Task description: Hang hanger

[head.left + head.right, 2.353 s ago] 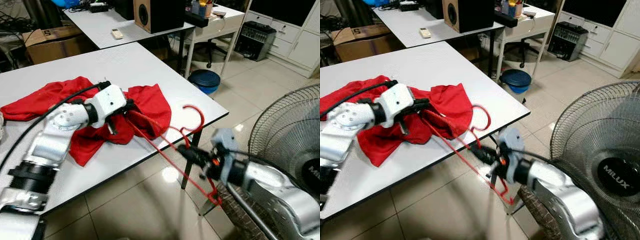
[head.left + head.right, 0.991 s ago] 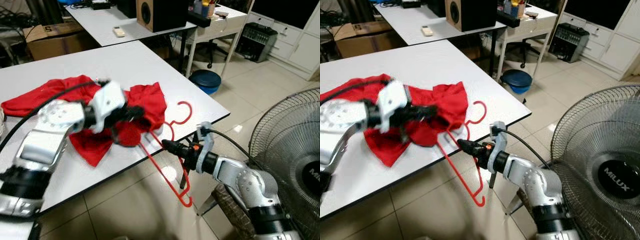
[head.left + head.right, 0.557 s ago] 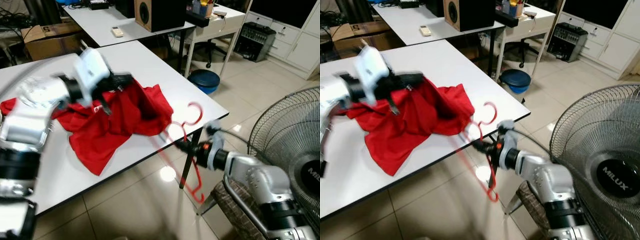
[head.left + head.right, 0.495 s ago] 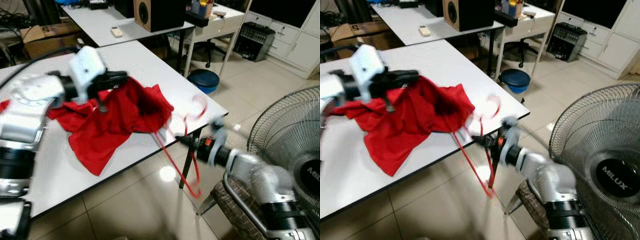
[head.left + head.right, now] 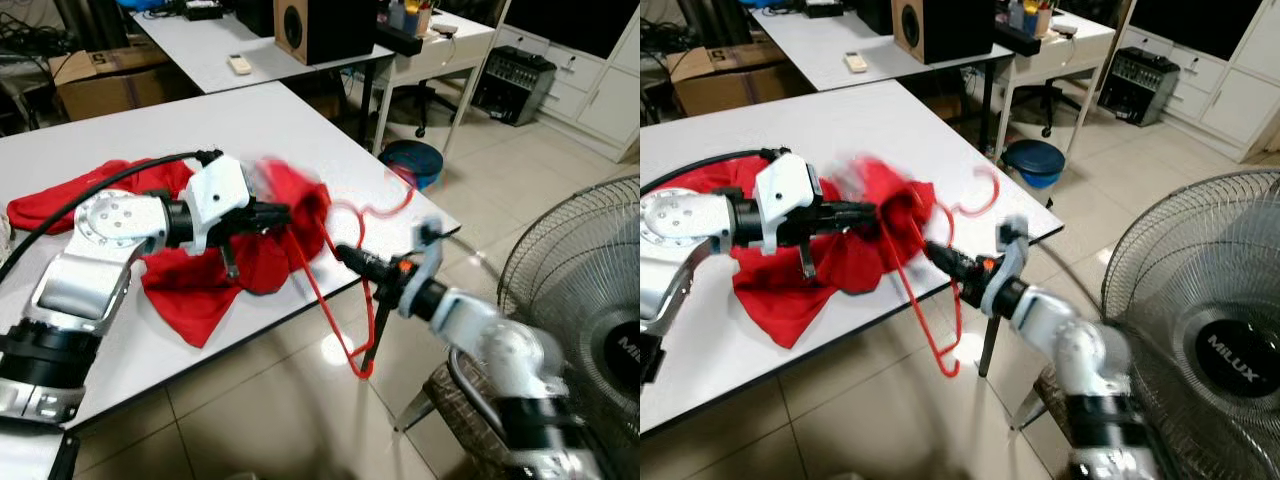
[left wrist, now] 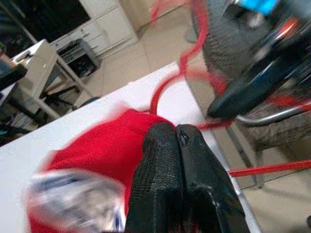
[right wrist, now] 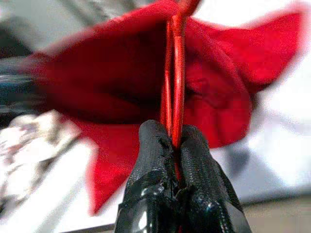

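Note:
A red garment (image 5: 185, 275) lies crumpled on the white table (image 5: 110, 130), one fold raised near the table's right edge. My left gripper (image 5: 278, 213) points at that fold with its fingers (image 6: 165, 145) pressed together, pinching the red cloth (image 6: 97, 150). Just off the table's edge, my right gripper (image 5: 347, 255) is shut on a red wire hanger (image 5: 330, 305). The hook (image 5: 395, 195) rises above the gripper and the lower corner hangs toward the floor. In the right wrist view the fingertips (image 7: 153, 141) clamp the hanger's wire (image 7: 175, 73) in front of the garment. The picture is blurred by motion.
A large standing fan (image 5: 585, 290) is close on the right, behind my right arm. A blue bin (image 5: 412, 158) sits on the tiled floor beyond the table's corner. A second table with a speaker (image 5: 320, 25) stands further back, and a cardboard box (image 5: 100, 75) at the far left.
My right gripper has carried the hanger left, up against the raised fold. My left gripper has shifted slightly right with the cloth.

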`<state>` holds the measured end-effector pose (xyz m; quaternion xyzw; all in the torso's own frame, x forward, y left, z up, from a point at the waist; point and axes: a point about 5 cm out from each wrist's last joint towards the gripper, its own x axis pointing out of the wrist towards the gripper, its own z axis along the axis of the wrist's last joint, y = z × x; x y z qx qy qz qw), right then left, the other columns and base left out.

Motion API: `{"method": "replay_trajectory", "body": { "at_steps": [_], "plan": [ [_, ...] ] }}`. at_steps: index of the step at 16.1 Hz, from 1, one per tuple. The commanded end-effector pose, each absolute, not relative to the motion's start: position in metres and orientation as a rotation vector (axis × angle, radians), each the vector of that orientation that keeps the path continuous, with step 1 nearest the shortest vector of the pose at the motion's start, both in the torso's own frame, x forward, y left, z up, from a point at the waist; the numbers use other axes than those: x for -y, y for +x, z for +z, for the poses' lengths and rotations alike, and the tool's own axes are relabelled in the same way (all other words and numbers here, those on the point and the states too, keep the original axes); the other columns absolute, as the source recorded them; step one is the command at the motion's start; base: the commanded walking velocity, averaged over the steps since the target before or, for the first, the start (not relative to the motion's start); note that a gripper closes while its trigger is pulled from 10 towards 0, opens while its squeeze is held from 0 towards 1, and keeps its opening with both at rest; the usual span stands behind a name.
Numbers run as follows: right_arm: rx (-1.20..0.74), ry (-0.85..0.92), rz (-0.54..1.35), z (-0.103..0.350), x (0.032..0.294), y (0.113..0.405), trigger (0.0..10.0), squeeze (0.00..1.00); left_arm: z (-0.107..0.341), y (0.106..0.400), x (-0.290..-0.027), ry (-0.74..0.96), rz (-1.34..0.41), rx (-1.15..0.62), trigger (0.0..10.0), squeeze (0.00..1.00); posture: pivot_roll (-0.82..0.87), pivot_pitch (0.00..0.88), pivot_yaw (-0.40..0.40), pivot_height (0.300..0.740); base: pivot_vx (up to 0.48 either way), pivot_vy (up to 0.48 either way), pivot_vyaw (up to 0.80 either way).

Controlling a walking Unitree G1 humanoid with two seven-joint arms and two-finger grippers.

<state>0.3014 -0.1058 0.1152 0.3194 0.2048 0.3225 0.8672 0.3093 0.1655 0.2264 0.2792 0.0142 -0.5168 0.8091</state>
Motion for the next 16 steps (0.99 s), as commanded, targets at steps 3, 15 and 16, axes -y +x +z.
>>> {"method": "replay_trajectory", "body": {
  "at_steps": [3, 15, 16],
  "plan": [
    [-0.409, 0.799, 0.536, 0.111, 0.109, 0.318, 10.0, 0.0, 0.219, 0.298, -0.166, 0.636, -1.206, -0.121, 0.0, 0.0, -0.12, 0.0, 0.003, 0.74, 0.0, 0.0, 0.0],
    [-0.302, 1.382, 0.401, 0.13, 0.079, 0.361, 10.0, 0.0, 0.195, 0.279, -0.159, 0.603, -1.341, -0.287, 0.0, 0.0, -0.08, 0.0, 0.005, 0.74, 0.0, 0.0, 0.0],
    [-0.293, 1.435, 0.399, 0.133, 0.072, 0.364, 10.0, 0.0, 0.197, 0.277, -0.156, 0.585, -1.358, -0.28, 0.0, 0.0, -0.07, 0.0, 0.004, 0.74, 0.0, 0.0, 0.0]
  ]
}}
